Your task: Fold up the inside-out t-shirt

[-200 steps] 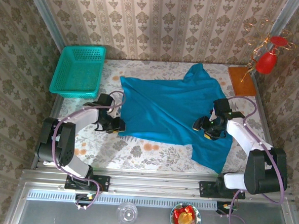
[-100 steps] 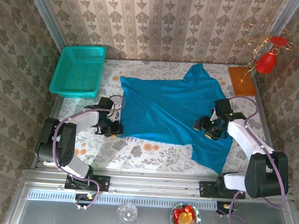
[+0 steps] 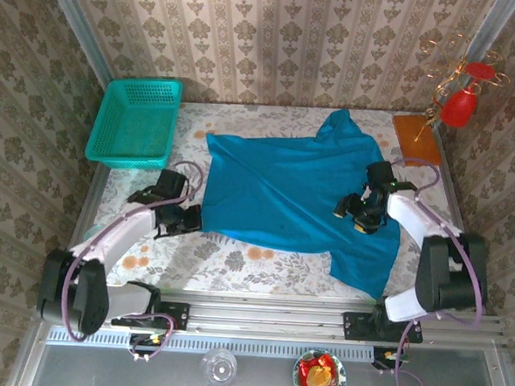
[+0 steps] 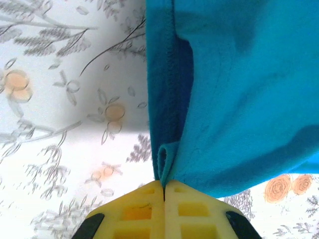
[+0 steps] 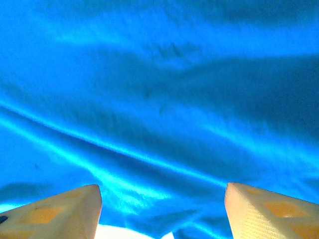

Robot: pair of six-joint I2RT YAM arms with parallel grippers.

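Slippage seems the risk — the left end effector is clamped on a mere sliver of the teal t-shirt, spread on the counter; the right end effector gapes wide over it, empty.

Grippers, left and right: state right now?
Left gripper: shut on a folded edge of the t-shirt.
Right gripper: open over the t-shirt, holding nothing.

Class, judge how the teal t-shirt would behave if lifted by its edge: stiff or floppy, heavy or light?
Probably floppy: the t-shirt lies in soft creases, so should drape. Likely light: the left gripper pinches one thin fold.
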